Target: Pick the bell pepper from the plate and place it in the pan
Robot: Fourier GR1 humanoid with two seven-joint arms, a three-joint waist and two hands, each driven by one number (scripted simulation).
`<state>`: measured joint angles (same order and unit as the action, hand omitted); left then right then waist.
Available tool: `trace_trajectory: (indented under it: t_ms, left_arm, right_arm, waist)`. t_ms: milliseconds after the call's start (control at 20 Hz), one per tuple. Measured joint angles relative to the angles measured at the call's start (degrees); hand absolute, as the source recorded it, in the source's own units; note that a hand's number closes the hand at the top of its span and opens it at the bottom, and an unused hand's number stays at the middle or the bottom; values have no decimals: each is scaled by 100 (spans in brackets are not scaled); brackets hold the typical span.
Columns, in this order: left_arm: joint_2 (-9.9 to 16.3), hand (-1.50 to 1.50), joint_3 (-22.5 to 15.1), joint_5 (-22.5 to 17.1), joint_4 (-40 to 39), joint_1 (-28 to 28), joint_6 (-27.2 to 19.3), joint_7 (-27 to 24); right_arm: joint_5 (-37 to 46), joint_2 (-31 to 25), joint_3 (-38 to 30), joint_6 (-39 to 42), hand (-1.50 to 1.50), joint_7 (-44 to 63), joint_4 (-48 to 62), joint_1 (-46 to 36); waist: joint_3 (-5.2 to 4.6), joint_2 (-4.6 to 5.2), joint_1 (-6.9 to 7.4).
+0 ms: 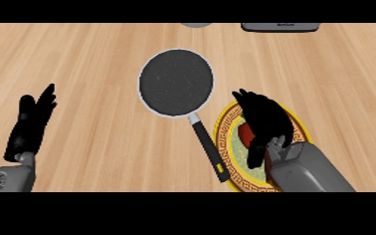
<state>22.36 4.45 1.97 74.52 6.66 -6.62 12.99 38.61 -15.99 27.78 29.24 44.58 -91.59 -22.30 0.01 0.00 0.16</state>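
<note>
A dark speckled pan (177, 82) with a pale rim lies on the wooden counter, its black handle (209, 148) pointing toward the lower right. Right of the handle sits a plate (226, 152) with a yellow and brown patterned rim. On it a red bell pepper (245, 133) shows only as a small red patch. My right hand (263, 118) is over the plate, fingers stretched out over the pepper and hiding most of it. My left hand (31, 122) rests open at the left edge, fingers up.
A grey round object (195, 24) peeks in at the top centre, and a dark grey flat object (281, 27) lies at the top right. Bare wooden counter stretches between my left hand and the pan.
</note>
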Motion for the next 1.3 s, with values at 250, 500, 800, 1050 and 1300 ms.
trace_trajectory:
  t_ms: [250, 500, 800, 1050, 1300]
  left_arm:
    - [-27, 0, 144, 104, 66, 18, 105, 85]
    - [-112, 0, 258, 192, -59, 136, 186, 90]
    - [-182, 0, 356, 293, -89, 113, 236, -4]
    - [-188, 0, 402, 335, 56, 68, 319, 68]
    - [-244, 0, 445, 391, 97, 77, 356, 100]
  right_arm:
    - [335, 271, -159, 115, -150, -143, 264, 28]
    - [674, 433, -305, 148, -150, -312, 498, 98]
    - [1086, 453, -323, 62, 150, -795, 913, 30]
    - [1612, 346, -216, -265, 150, -1219, 1062, 4]
    - [1689, 10, -469, -306, 150, -2073, 1234, -185]
  waist:
    - [-1, 0, -2]
    - [-1, 0, -3]
    - [0, 2, 3]
    - [-6, -10, 5]
    - [-1, 9, 31]
